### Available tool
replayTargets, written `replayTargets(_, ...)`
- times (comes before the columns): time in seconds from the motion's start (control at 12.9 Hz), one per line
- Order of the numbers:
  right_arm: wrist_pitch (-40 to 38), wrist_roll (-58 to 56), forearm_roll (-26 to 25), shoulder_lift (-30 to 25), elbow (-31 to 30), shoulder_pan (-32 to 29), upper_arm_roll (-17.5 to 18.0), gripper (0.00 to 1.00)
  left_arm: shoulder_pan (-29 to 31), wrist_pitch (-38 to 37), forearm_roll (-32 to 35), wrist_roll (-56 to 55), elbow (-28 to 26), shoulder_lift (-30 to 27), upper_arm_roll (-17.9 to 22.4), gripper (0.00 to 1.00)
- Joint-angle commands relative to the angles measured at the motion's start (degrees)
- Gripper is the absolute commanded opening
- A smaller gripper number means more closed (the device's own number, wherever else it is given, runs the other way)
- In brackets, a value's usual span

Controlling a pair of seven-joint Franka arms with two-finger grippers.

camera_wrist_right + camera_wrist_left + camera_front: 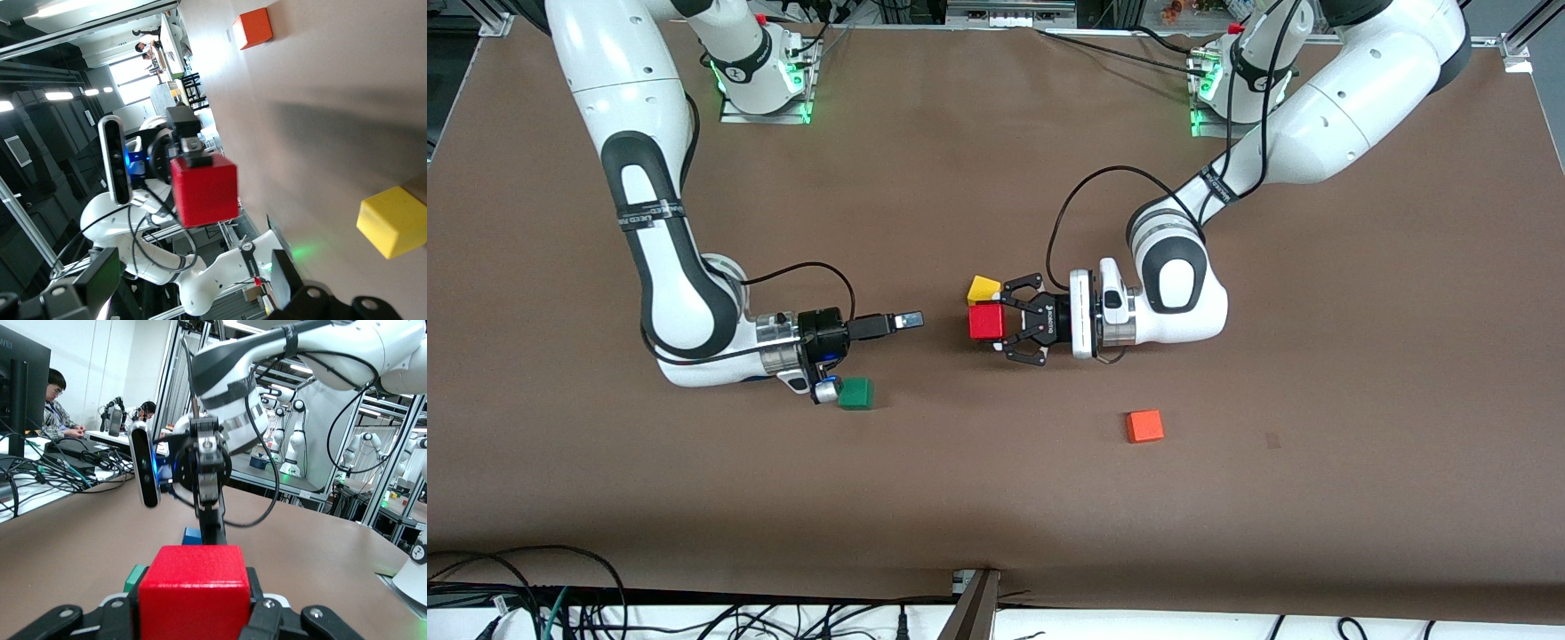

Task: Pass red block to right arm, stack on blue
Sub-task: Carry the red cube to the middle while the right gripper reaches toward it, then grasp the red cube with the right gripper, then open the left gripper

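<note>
My left gripper (996, 324) is shut on the red block (986, 322) and holds it sideways well above the table, beside a yellow block (983, 288). In the left wrist view the red block (193, 597) fills the space between the jaws of the left gripper (193, 613). My right gripper (907, 320) is open and empty, level with the red block and pointing at it across a short gap. In the right wrist view the red block (203, 189) is straight ahead of it. The blue cube (192, 535) lies on the table under the right gripper and is mostly hidden in the front view.
A green cube (855, 393) lies by the right wrist, nearer to the front camera. An orange cube (1144, 426) lies toward the left arm's end, nearer to the front camera. The yellow block also shows in the right wrist view (393, 220).
</note>
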Motion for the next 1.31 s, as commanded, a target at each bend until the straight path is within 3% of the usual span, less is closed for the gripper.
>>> replayTargets(0.0,1.0,-4.1,3.5,0.2,-1.8,0.9,0.0,1.0,-2.7,-0.1,-4.3,2.7,2.2,1.8,-0.3,0.0)
replayTargets(0.85,4.0,-4.2,7.1,-0.6,-3.5,4.9,0.0,1.0,-4.3,0.0,-6.1,2.7,3.9,1.9,-0.1,0.0)
replayTargets(0.93,4.0,-4.2,7.2,-0.7,-3.5,4.9,0.0,0.89,-4.3,0.0,-6.1,2.5,4.0,1.9,-0.1,0.0)
replayTargets(1.08,4.0,-4.2,7.3,-0.9,-3.5,4.9,0.0,0.32,-4.3,0.0,-6.2,2.2,3.9,1.8,-0.1,0.0)
replayTargets(1.16,4.0,-4.2,7.3,-0.9,-3.5,4.9,0.0,0.15,-4.3,0.0,-6.2,2.2,3.9,1.8,-0.1,0.0)
replayTargets(1.24,4.0,-4.2,7.3,-1.0,-3.5,4.9,0.0,0.11,-4.3,0.0,-6.2,2.2,3.9,1.7,-0.1,0.0)
